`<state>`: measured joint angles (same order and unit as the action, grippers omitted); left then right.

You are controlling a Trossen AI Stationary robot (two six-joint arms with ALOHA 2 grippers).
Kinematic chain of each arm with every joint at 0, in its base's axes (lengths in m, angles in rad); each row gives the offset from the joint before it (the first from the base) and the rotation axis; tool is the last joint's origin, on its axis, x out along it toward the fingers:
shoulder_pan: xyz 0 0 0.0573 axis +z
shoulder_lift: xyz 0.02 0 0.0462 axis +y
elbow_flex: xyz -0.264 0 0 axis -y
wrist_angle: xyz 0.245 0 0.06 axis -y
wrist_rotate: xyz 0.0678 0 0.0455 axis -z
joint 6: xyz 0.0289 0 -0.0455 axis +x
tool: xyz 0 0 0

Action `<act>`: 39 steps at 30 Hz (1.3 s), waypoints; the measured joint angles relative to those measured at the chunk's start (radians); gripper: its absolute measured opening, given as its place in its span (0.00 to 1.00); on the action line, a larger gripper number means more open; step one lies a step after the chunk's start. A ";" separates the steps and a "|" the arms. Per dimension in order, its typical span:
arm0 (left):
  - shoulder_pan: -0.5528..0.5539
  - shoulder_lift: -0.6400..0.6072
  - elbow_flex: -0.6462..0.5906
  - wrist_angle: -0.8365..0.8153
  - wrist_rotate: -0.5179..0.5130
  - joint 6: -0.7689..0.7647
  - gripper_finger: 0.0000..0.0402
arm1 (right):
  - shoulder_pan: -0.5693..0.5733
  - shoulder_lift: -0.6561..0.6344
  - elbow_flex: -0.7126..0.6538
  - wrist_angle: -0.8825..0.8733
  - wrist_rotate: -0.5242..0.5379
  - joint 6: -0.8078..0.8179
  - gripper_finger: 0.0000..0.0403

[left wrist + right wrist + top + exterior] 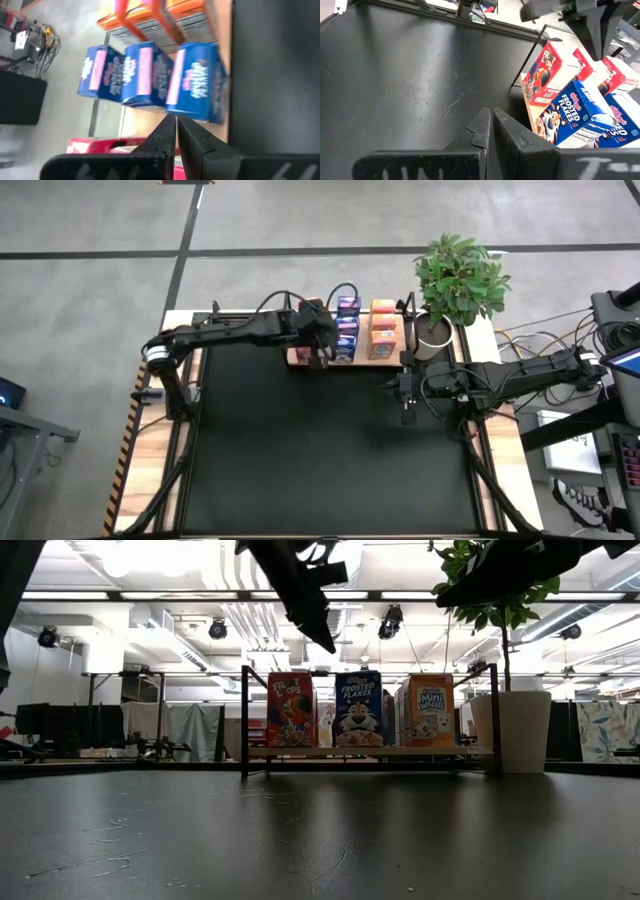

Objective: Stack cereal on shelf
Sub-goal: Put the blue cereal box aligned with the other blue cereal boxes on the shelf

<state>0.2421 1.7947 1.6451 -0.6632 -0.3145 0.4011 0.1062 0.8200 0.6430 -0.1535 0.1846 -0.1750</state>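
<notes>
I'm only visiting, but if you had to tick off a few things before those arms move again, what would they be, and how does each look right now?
1. Boxes on the shelf: red, blue Frosted Flakes and orange Mini-Wheats rows standing upright. Ok.
2. Left claw empty: fingers together, nothing between them. Ok.
3. Left claw clear of the boxes: it hangs over the shelf's red end; contact with the boxes below is unclear. Cannot tell.
4. Right claw empty and out of the way: shut, over bare table in front of the shelf. Ok.
5. All nine boxes shelved: the left arm hides some red ones. Cannot tell.
</notes>
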 joint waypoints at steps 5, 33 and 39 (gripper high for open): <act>0.025 0.001 -0.034 0.043 0.004 -0.069 0.00 | 0.000 0.000 0.000 0.000 0.000 0.000 0.03; 0.007 0.068 -0.060 0.068 0.064 -0.179 0.00 | 0.000 0.000 0.000 -0.015 0.000 0.000 0.03; 0.001 0.068 -0.060 0.068 0.066 -0.183 0.00 | 0.000 0.000 0.000 -0.015 0.000 0.000 0.03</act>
<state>0.2432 1.8622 1.5852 -0.5949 -0.2485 0.2184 0.1062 0.8200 0.6426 -0.1687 0.1847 -0.1749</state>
